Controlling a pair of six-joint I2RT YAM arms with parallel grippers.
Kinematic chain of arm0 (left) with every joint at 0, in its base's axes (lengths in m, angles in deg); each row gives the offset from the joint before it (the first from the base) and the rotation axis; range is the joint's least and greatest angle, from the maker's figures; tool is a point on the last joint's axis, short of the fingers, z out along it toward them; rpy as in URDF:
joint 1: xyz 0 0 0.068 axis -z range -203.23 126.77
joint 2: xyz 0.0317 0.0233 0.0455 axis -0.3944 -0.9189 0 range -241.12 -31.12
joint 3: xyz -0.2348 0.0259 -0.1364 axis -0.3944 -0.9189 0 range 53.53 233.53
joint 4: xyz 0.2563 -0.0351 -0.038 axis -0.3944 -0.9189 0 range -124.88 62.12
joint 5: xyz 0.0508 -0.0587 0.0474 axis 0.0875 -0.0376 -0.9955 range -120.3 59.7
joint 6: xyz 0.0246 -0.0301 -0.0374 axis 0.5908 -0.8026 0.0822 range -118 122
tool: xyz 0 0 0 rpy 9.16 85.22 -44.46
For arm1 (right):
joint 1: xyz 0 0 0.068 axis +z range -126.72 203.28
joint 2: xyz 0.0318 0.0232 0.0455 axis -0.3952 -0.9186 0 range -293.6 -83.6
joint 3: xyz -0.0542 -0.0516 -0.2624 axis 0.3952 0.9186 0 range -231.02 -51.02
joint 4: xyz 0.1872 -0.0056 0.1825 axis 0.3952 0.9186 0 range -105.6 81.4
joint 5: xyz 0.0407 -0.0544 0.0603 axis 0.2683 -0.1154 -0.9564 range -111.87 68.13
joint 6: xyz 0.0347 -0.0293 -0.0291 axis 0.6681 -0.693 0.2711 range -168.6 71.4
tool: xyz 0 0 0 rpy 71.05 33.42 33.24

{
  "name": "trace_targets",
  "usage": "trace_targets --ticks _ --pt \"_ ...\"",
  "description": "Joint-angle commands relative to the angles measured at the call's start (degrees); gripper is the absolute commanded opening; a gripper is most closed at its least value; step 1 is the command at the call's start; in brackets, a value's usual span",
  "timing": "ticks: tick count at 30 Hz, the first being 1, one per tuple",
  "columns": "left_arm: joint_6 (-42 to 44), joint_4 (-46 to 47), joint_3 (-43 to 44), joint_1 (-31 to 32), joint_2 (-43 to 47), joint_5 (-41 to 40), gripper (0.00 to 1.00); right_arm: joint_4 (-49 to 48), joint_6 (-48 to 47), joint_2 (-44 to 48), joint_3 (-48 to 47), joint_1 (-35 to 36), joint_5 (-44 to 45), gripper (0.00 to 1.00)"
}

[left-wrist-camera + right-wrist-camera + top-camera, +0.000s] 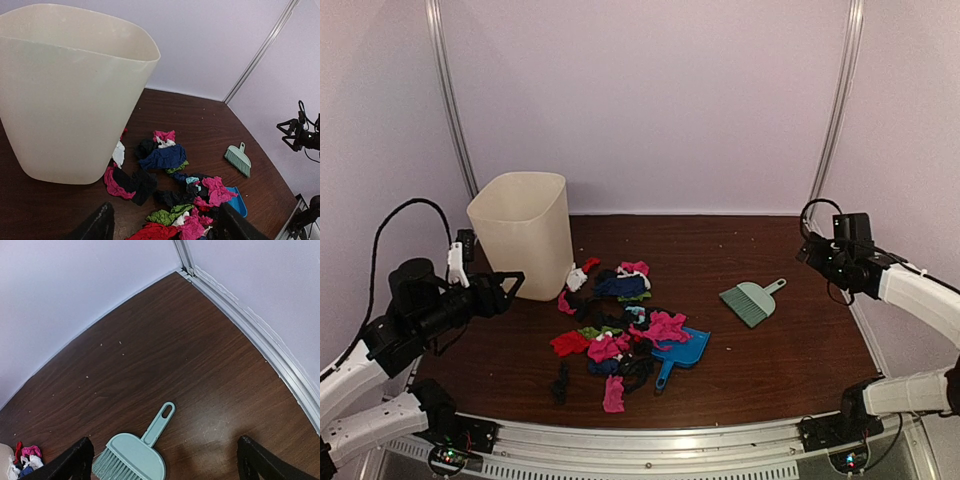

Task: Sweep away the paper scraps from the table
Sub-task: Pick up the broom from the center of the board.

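Mostly pink, blue, black paper scraps (620, 335) lie heaped, crumpled.

The left arm (420, 312) comes in from the left side, its forearm angled up and inward. The left gripper (512, 284) is held aloft and points toward the middle. In the left wrist view its two dark fingers (97, 225) stand wide apart. The right arm (920, 295) folds in from the right side, elbow low and forearm rising to the right gripper (812, 247), which faces inward. In the right wrist view that gripper's jaws are spread even wider.
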Motion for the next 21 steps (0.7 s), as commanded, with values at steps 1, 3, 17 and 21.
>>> trace_targets --ticks 1,3,17,21 --pt "2.34 4.78 2.36 4.75 -3.44 -4.30 0.72 7.81 5.56 -5.98 -3.85 0.30 5.73 1.00" --pt "2.84 6.40 2.22 6.62 -5.11 -5.22 0.72 8.25 6.86 -9.14 -5.18 0.37 4.77 1.00" --pt "8.98 20.10 3.39 18.37 -20.24 -7.66 0.71 11.94 7.83 -36.04 -20.79 1.42 -1.29 0.79" --pt "9.79 22.64 3.31 18.73 -23.28 -6.87 0.70 13.73 7.00 -43.42 -26.33 1.81 -2.97 0.68"
